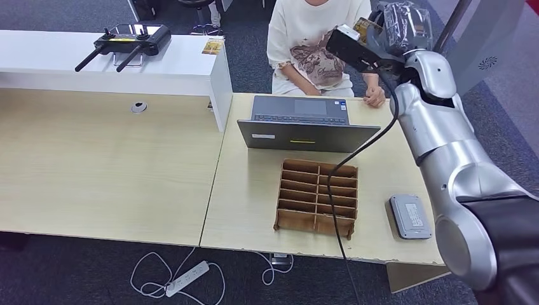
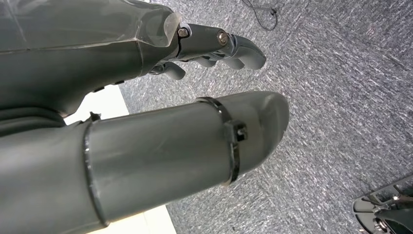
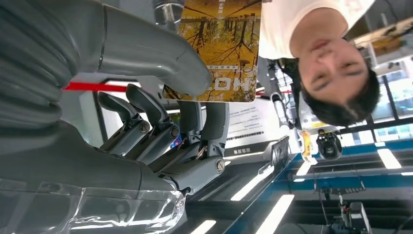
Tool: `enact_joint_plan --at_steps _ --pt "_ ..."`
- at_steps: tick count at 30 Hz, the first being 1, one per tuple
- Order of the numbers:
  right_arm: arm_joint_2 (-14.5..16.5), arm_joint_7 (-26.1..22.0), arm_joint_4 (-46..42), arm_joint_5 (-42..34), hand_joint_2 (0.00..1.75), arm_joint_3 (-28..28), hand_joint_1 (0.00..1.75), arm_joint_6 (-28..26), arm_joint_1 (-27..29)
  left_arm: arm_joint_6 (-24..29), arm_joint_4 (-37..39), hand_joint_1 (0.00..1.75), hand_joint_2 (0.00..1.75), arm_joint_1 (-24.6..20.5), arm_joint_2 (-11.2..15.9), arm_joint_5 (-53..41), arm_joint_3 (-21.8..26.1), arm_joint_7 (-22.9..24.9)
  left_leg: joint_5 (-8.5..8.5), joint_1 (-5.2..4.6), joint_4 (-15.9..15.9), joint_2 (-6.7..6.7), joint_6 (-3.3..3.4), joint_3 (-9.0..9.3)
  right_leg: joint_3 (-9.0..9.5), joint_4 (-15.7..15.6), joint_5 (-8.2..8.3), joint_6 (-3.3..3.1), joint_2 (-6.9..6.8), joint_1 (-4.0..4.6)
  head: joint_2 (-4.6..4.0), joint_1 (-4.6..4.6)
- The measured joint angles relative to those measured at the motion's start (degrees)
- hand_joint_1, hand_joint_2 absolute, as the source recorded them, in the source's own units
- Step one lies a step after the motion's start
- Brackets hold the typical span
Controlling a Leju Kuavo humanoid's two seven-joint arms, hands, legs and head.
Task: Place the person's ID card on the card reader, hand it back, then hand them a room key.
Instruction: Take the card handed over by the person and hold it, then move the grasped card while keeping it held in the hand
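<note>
Our right hand [image 3: 160, 122] grips a card [image 3: 219, 48] with an autumn-tree print, lettering unreadable, raised before the person [image 1: 311, 44]. Our left hand [image 2: 204, 48] hangs above carpet, fingers loosely curled, holding nothing.

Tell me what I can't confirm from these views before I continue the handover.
- Card in the right hand: ID or room key unclear; the thumb covers part of its print in the right wrist view, and it is tiny in the head view.
- Wooden divider tray: slot contents hidden by its walls in the head view.
- Card reader: its label is too small to read.
- Person: cut off by the top edge in the head view.
</note>
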Motion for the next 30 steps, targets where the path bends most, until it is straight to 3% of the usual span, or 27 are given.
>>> enact_joint_plan --at_steps 7,17,25,30 --pt "-0.9 -5.2 -2.2 -9.9 1.75 -4.7 1.75 6.2 1.5 0.3 0.0 0.0 0.0 0.1 0.0 1.1 0.0 -0.1 0.0 0.0 0.0 0.0 0.0 0.0 0.0 0.0 0.0 0.0 0.0 0.0 0.0 0.0" --pt "-3.8 -13.1 -5.9 -27.8 1.75 -10.9 1.75 24.7 4.4 1.2 0.0 0.0 0.0 1.0 0.3 2.3 0.0 -0.4 -0.01 0.0 0.0 -0.01 0.0 -0.01 -0.01 0.0 0.0 0.0 -0.01 0.0 0.0 -0.01" --pt "-6.8 -14.8 -9.4 -43.3 1.75 -11.4 1.75 37.0 7.7 1.8 0.0 0.0 0.0 1.3 0.3 3.0 0.0 -0.4 -0.01 0.0 0.0 -0.01 0.0 -0.01 0.0 0.0 0.0 0.0 -0.01 0.0 0.0 0.0" --pt "-9.3 -16.0 -11.7 -50.1 1.75 -10.7 1.75 41.2 10.3 2.1 0.0 0.0 0.0 1.4 0.4 3.4 0.0 -0.4 -0.01 0.0 0.0 -0.06 0.01 -0.02 0.0 0.0 0.0 0.0 -0.06 0.0 0.0 0.0"
